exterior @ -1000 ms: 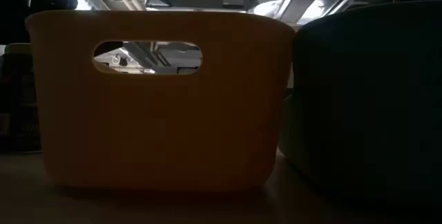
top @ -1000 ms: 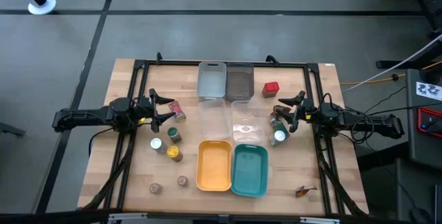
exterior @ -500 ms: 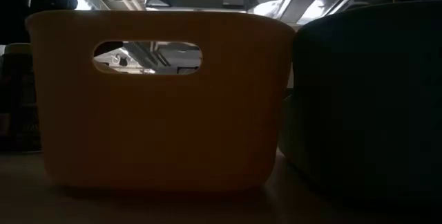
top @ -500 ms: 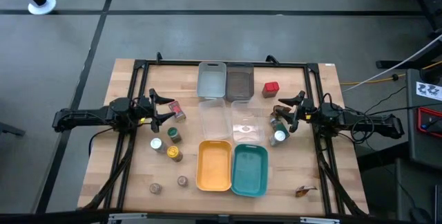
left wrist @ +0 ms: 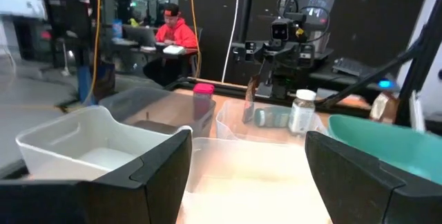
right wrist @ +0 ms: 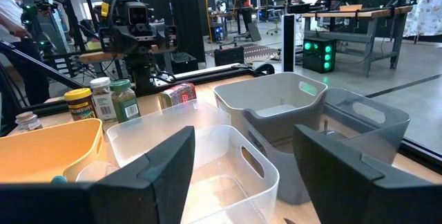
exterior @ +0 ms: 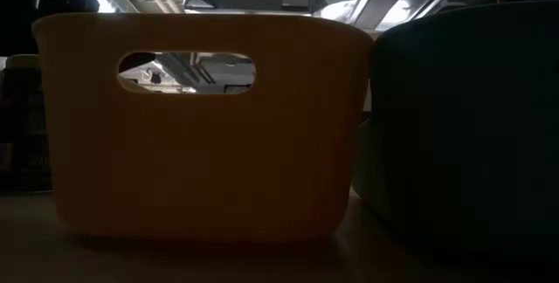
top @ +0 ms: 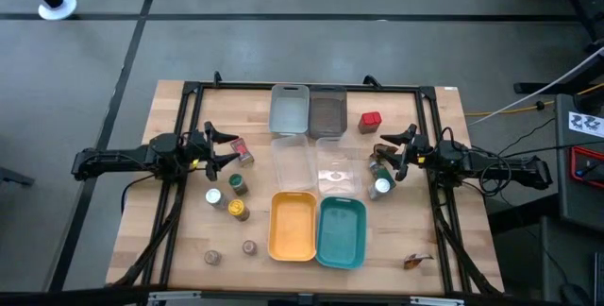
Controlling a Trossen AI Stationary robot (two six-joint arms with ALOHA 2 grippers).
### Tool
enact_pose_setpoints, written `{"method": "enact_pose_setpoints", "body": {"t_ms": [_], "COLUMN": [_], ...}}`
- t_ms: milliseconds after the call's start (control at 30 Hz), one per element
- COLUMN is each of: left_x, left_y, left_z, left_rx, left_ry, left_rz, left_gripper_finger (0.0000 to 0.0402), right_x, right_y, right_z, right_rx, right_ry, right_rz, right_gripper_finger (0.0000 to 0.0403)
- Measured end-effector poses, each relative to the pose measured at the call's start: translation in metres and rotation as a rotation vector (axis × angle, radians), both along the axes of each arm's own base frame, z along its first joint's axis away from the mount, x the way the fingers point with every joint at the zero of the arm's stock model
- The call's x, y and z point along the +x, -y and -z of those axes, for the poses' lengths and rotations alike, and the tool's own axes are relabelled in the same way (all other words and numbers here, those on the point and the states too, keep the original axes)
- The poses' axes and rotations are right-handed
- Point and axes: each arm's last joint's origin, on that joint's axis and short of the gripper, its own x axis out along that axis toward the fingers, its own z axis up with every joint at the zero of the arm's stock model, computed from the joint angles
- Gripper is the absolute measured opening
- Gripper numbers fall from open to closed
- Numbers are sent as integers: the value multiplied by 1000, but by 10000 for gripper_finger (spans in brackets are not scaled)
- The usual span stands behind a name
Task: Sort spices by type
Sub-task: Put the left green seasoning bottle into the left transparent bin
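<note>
Spice jars sit scattered on a wooden table (top: 179, 240) around a central cluster of six trays. On the left side, a red-labelled tin (top: 243, 150) lies on its side just in front of the left gripper (top: 219, 148), whose two fingers stand wide apart with nothing between them. Nearer the front edge from there stand a white-lidded jar (top: 213, 195), a green-lidded jar (top: 237, 183) and a yellow-lidded jar (top: 239, 211), close together; further forward, two small brown jars (top: 213, 258) (top: 249, 247) sit apart from the rest. On the right side, a red boxy tin (top: 370, 120) stands near the back, beside the dark grey tray (top: 327, 110). A white-lidded jar (top: 381, 187) stands close to the right gripper (top: 395, 152), and a green jar (top: 377, 170) appears to lie on its side next to it. The right gripper's fingers are also spread apart, holding nothing. One small brown item (top: 413, 262) rests alone near the front right corner; what it is cannot be made out. In the middle, a light grey tray (top: 290, 108) and the dark grey one sit at the back, two clear trays (top: 293, 164) (top: 337, 168) behind a yellow tray (top: 293, 226) and a teal tray (top: 342, 232) at the front. In the room beyond the table, a person in a red top (left wrist: 174, 33) sits at a desk.
</note>
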Motion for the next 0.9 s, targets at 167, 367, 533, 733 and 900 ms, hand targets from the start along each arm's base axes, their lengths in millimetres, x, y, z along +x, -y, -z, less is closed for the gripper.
{"method": "enact_pose_setpoints", "body": {"t_ms": [167,367,533,733,900], "left_x": [0,-1,-5,-11,-11], "left_y": [0,-4,-4,-6,-3], "left_z": [0,-3,-17,-36,-42], "left_rx": [-83,-275,-384,-584,-638], "left_ry": [25,113,198,346,341], "left_rz": [-9,-111,-127,-188,-54], "left_gripper_finger": [267,267,267,267,267], "right_x": [0,0,0,0,0], "right_y": [0,0,0,0,0], "right_z": [0,0,0,0,0], "right_rx": [0,0,0,0,0], "right_ry": [0,1,1,1,0], "right_rz": [0,0,0,0,0], "right_gripper_finger": [243,243,243,243,243]}}
